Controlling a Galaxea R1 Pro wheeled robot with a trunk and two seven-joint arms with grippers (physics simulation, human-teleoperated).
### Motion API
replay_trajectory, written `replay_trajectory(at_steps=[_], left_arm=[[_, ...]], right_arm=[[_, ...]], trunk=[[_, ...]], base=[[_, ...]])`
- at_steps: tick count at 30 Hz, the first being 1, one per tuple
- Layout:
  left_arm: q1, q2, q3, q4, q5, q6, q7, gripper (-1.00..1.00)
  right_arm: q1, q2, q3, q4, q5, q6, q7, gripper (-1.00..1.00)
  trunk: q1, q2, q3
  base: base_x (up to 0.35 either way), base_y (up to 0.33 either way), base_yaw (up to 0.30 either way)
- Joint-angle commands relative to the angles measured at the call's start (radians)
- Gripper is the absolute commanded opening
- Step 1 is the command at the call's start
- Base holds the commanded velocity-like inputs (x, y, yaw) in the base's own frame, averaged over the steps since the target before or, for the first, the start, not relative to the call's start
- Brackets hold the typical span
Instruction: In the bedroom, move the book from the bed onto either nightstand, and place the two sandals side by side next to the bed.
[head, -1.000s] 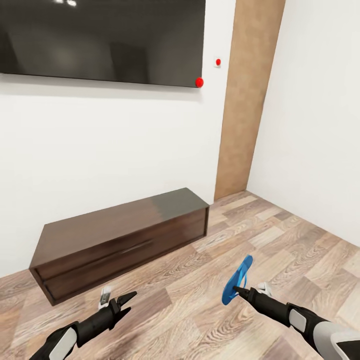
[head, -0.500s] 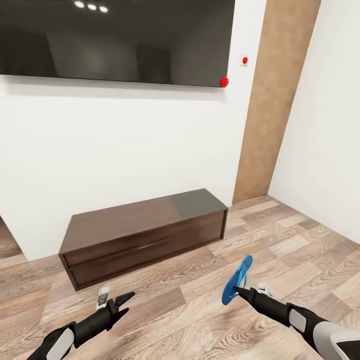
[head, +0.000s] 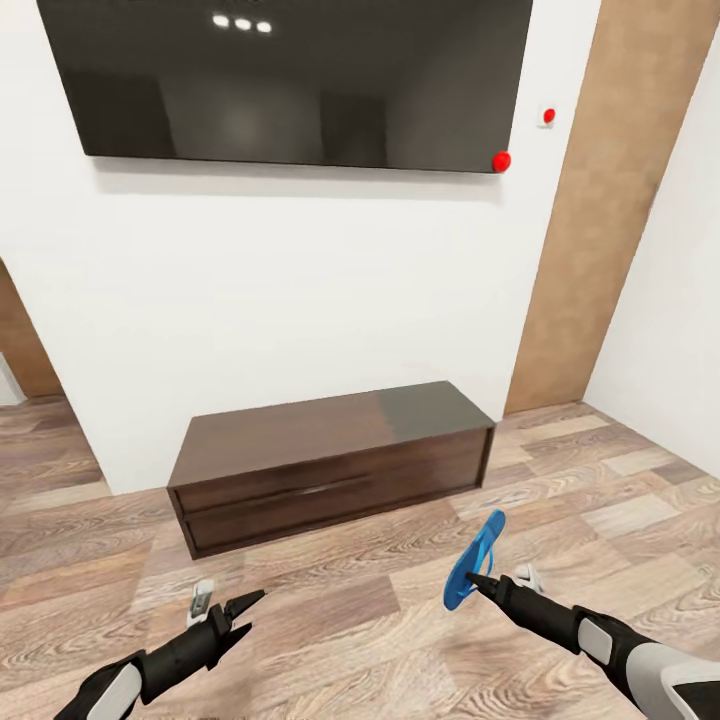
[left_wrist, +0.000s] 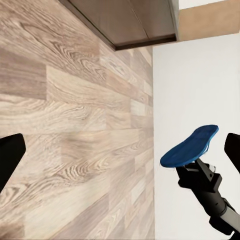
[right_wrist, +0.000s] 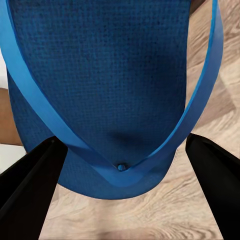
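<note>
Evidently in transit, the right end effector pinches one blue sandal by its toe end, lifted off the wood floor for carrying, while the left end effector hangs spread, holding nothing, near a low cabinet.

The TV runs off the head view's top edge. In the right wrist view the sandal is cut off at the top, and its heel end is out of frame. The right gripper's fingers actually press it.
</note>
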Motion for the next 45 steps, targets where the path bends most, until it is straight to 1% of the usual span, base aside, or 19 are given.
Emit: replay_trajectory(at_steps=[1,6,25,45], left_arm=[[-0.001,0.005,0.001,0.005,0.005,0.007,-0.002,1.0],[-0.001,0.011,0.001,0.012,0.007,0.007,-0.003,1.0],[-0.001,0.018,0.003,0.028,0.009,0.009,-0.004,1.0],[-0.001,0.018,0.004,0.03,0.01,0.01,-0.004,1.0]], right_arm=[[-0.001,0.0,0.005,0.003,-0.011,0.008,0.005,-1.0],[-0.002,0.0,0.005,0.003,-0.011,0.009,0.005,-1.0],[-0.001,0.001,0.006,0.003,-0.011,0.009,0.005,-1.0],[-0.001,0.005,0.005,0.004,-0.011,0.009,0.005,-1.0]], trunk=[[0.0,0.0,-0.001],[0.0,0.0,-0.001],[0.0,0.0,-0.001],[0.0,0.0,-0.001]], base=[[0.0,0.0,0.258],[0.0,0.0,0.258],[0.0,0.0,0.258],[0.0,0.0,0.258]])
